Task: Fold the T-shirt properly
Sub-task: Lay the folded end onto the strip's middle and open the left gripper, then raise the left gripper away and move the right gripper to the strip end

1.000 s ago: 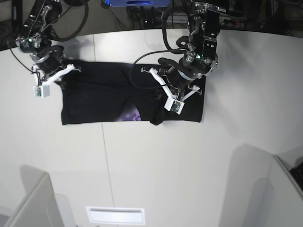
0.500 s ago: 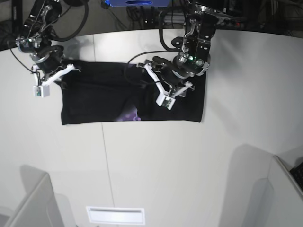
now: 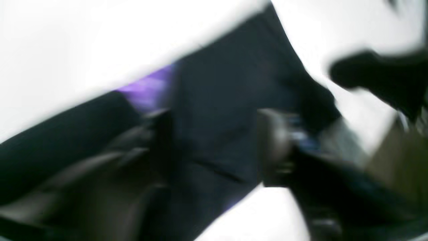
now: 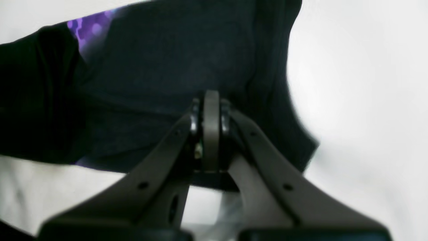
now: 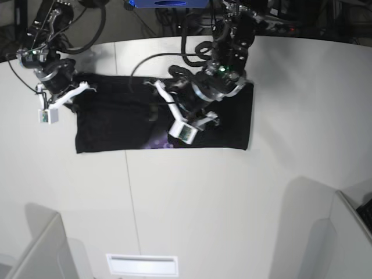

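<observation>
The black T-shirt (image 5: 116, 122) lies on the white table (image 5: 232, 203) as a wide flat rectangle, with a bit of purple print (image 5: 160, 141) showing at its front edge. My left gripper (image 5: 168, 110) hovers over the shirt's middle. The blurred left wrist view shows the left gripper (image 3: 214, 134) with its fingers apart above the black T-shirt (image 3: 217, 83). My right gripper (image 5: 70, 96) is at the shirt's far-left corner. In the right wrist view the right gripper (image 4: 207, 97) is shut, tips well above the T-shirt (image 4: 150, 67); I cannot tell whether cloth is pinched.
Grey partition panels stand at the front left (image 5: 35, 250) and front right (image 5: 349, 232). A white slot (image 5: 141, 264) sits near the table's front edge. Cables and dark equipment (image 5: 168, 6) crowd the back edge behind both arms.
The left arm has swung left across the shirt, and its jaws have parted. The small bunched fold at the shirt's front edge now lies flat. The right arm shifted slightly left.
</observation>
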